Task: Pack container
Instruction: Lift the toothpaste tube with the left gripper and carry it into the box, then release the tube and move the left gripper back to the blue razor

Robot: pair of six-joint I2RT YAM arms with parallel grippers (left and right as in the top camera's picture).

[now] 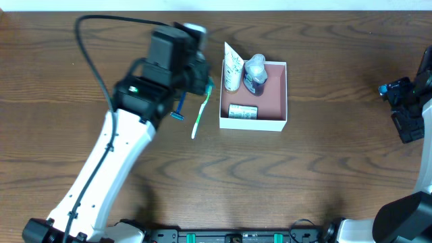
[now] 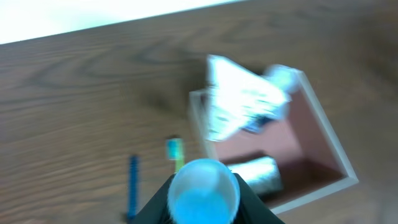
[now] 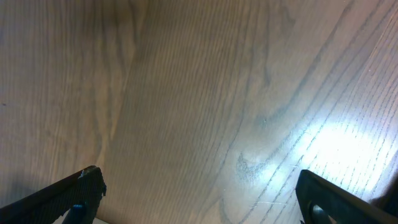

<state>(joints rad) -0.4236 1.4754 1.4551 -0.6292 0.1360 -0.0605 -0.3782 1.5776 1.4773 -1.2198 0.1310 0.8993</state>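
Three toiletries (image 1: 243, 111) lie in the square shallow cardboard container (image 1: 273, 91), white outside, pink-brown inside, mid-table. Left gripper (image 2: 204, 210) hovers just beside its left wall, clamped on a round pale-blue-topped item (image 2: 204, 186). It's a carry-in, by the look; next it likely needs to clear the rim and release. Right gripper (image 3: 199, 205) hangs wide apart, well away.

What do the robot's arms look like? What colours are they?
Each arm has a long white tube-shaped link and a boxy black wrist. The left arm has a looping black cable and a small green light. The right arm has a bright blue part by its wrist, and its fingers are black and wedge-shaped.
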